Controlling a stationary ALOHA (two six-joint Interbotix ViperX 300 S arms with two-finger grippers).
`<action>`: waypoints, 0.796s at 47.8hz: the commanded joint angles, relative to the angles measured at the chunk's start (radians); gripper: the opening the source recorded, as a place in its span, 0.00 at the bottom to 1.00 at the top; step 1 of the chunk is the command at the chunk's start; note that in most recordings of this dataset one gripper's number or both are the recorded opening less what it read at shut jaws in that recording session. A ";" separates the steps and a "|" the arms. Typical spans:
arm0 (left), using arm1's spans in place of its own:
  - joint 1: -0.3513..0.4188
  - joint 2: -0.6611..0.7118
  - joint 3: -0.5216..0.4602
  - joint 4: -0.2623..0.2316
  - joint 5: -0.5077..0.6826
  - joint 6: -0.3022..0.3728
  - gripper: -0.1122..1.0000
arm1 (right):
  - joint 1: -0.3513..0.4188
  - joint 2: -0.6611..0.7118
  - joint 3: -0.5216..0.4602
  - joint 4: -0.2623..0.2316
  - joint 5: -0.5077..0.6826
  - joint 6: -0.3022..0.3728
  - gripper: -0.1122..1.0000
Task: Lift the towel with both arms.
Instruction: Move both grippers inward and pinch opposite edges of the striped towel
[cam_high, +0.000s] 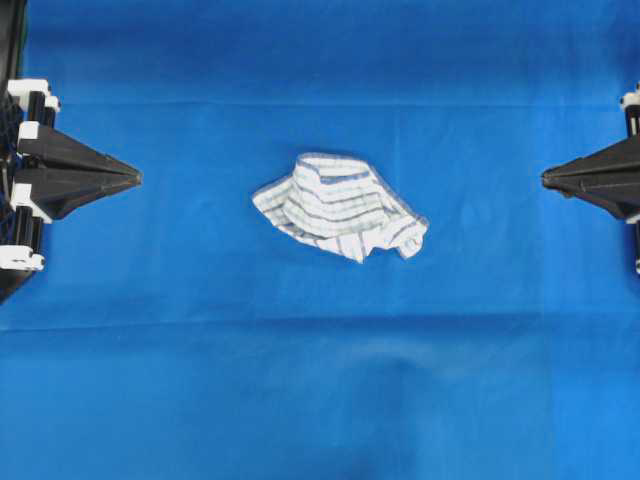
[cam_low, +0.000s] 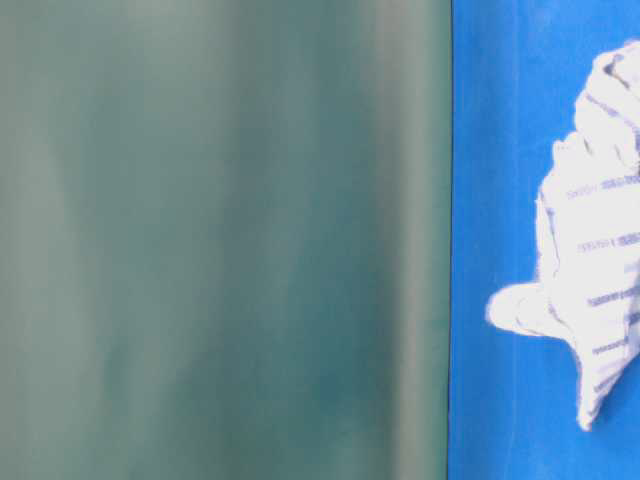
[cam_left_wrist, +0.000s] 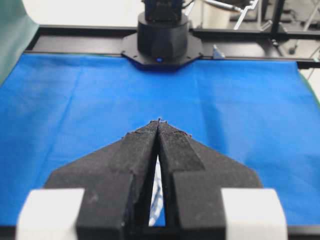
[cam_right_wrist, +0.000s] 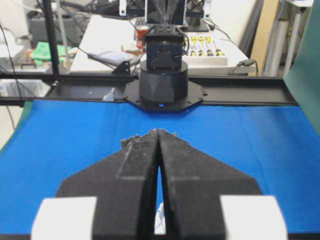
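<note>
The crumpled white towel with blue-grey checked stripes lies mid-table on the plain blue table covering. The black left gripper and black right gripper sit well apart from it, fingers together, holding nothing. Approach step: each must open, then reach opposite towel edges.

A blurred grey-green panel fills the view from nine o'clock past centre. At three o'clock the crumpled towel lies on the blue tabletop covering, cut off by the frame edge.
</note>
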 joint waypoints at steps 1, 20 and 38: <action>-0.015 0.023 -0.023 -0.015 0.026 0.008 0.10 | -0.002 0.012 -0.020 0.002 -0.002 0.003 0.10; -0.014 0.225 -0.058 -0.020 -0.028 -0.006 0.10 | -0.002 0.150 -0.078 0.006 0.164 0.009 0.10; -0.014 0.495 -0.133 -0.026 -0.044 -0.011 0.29 | -0.002 0.399 -0.114 0.008 0.163 0.063 0.15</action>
